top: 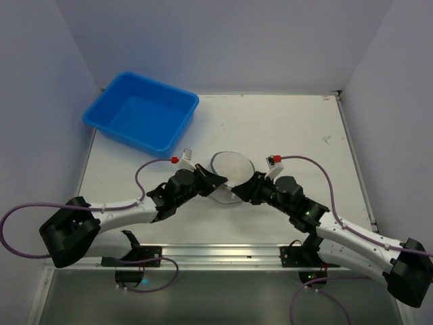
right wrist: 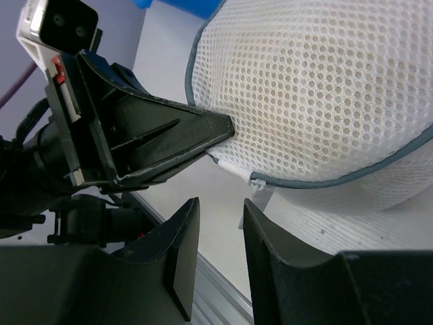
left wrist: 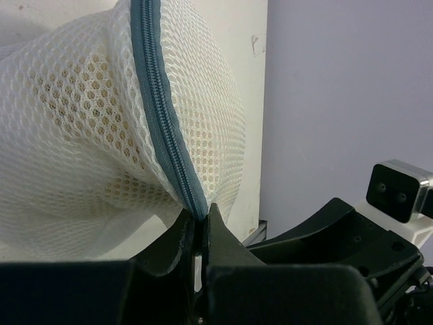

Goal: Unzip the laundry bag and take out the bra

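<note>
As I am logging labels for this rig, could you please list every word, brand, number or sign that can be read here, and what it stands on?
None: no readable text shows in any view.
The bag, the tub and the table bear no lettering.
A small dark mark on the table is too small to tell whether it is a character.

Mesh laundry bag (right wrist: 318, 101), left gripper (right wrist: 226, 128) pinching it, right gripper (right wrist: 220, 206) parted
</note>
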`<state>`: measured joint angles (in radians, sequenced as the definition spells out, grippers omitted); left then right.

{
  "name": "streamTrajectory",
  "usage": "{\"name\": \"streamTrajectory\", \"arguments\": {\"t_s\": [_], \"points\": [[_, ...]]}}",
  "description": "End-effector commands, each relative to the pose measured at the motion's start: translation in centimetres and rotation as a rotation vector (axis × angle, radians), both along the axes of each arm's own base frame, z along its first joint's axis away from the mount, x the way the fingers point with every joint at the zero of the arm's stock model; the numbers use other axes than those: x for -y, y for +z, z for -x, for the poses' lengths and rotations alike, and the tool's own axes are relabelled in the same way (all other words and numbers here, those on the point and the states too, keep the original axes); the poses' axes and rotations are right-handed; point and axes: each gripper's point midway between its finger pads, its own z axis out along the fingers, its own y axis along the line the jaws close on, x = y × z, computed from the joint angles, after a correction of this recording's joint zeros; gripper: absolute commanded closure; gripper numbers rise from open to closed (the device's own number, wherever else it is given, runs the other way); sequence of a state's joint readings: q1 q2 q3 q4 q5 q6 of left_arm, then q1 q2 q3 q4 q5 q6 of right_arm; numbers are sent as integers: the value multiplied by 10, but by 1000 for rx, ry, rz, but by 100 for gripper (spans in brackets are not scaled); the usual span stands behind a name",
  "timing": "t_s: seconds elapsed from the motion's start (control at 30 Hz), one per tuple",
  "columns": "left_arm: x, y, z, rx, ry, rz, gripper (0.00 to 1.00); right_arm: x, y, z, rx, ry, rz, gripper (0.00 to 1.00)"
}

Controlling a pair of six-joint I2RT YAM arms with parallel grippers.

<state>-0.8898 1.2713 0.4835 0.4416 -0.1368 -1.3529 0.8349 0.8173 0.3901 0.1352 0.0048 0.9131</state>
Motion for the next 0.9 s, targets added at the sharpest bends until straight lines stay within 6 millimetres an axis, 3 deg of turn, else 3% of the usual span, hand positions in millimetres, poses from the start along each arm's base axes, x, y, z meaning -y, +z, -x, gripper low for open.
{"name": "streamTrajectory", "arguments": {"t_s": [0.0,0.17,0.33,0.87], "points": [[0,1,-9,-14,42,-14,100,-17,13,-3,0,42,-44,65],[0,1,-8,-27,44,-13,100,-27,-4,-1,-51,68,-51,66],[0,0,-8,-31,43,-10,100,-22,-20,-4,-66,36,-30,67],[2,-5,-3,-44,25,2,100,-4,-13,-27,30,-101,-27,73]]}}
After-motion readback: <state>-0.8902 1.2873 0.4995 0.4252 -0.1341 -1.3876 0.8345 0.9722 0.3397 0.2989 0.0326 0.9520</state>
